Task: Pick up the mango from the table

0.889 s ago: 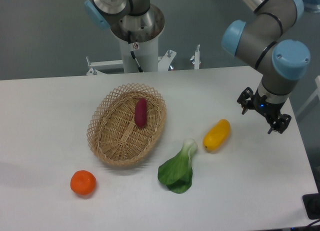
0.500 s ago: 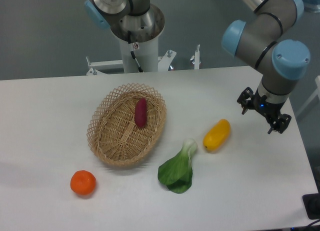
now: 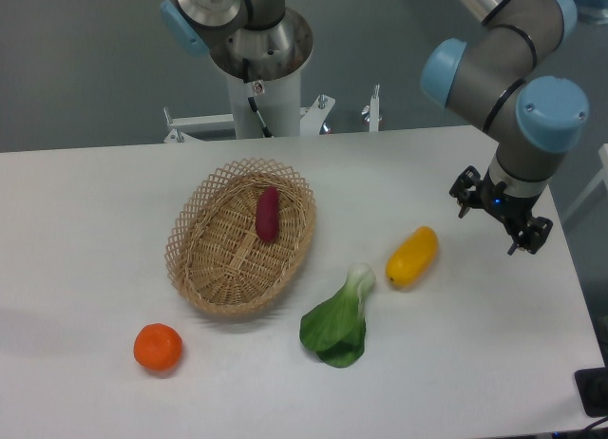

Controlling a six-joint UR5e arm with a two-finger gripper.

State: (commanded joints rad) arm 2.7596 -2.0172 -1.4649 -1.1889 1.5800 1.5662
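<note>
The mango [image 3: 412,257], a glossy yellow-orange oval, lies on the white table [image 3: 85,230] right of centre, its long axis tilted up to the right. My gripper [image 3: 501,220] hangs above the table to the right of the mango, clearly apart from it. Its two dark fingers are spread wide, so it is open with nothing between them.
A wicker basket [image 3: 211,279] left of the mango holds a purple sweet potato [image 3: 268,214]. A green leafy vegetable [image 3: 340,320] lies just below and left of the mango. A round tangerine [image 3: 158,348] sits near the front left. The table's right edge runs close to the gripper.
</note>
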